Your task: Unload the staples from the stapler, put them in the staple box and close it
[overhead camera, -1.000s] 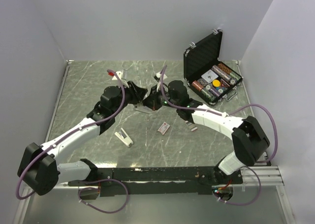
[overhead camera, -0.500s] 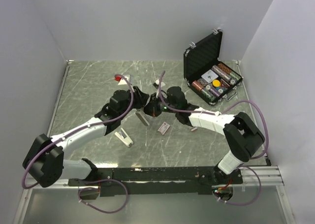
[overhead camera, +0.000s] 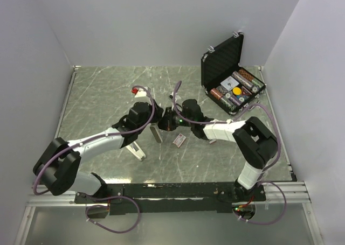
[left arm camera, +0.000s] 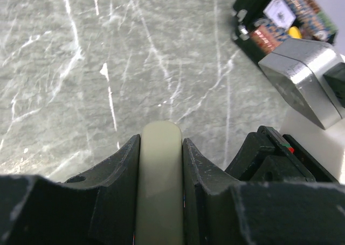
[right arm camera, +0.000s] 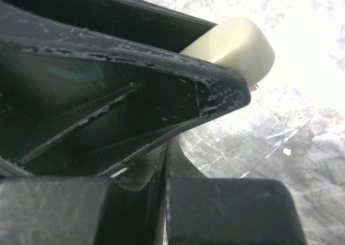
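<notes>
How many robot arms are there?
2. The white-and-black left arm is on the left, the left gripper clamped on a cream plastic bar; the white-and-black right arm is on the right. None seems hidden.

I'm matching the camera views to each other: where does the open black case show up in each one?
Top external: the open black case stands at the far right, lid up.
Left wrist: the case is in the top right corner, cut off by the edge.
Right wrist: not in it.
Shared landmark: the grey marbled table top, seen in all three.
</notes>
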Motion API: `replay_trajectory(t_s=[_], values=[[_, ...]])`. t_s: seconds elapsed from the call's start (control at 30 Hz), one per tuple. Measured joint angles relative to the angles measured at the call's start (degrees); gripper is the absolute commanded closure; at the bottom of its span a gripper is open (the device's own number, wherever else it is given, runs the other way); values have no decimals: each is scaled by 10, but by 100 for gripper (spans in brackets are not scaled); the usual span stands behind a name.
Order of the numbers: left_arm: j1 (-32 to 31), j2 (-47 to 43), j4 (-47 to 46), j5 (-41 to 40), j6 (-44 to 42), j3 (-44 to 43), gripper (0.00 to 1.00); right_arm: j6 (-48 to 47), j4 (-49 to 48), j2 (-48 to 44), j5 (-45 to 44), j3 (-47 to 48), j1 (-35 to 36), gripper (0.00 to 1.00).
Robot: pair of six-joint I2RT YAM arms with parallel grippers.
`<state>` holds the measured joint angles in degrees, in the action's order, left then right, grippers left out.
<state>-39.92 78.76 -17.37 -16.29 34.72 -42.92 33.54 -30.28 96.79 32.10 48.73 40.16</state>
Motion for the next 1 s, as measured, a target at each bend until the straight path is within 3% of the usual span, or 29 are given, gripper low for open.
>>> replay_trajectory(t_s=[0.5,1.0], values=[[-7,54,-19,-51,-11,-1,99,71,-58,39,30,-38,-2,100],[-7,71,-20,-56,-15,-9,99,59,-44,45,22,-39,-3,100]])
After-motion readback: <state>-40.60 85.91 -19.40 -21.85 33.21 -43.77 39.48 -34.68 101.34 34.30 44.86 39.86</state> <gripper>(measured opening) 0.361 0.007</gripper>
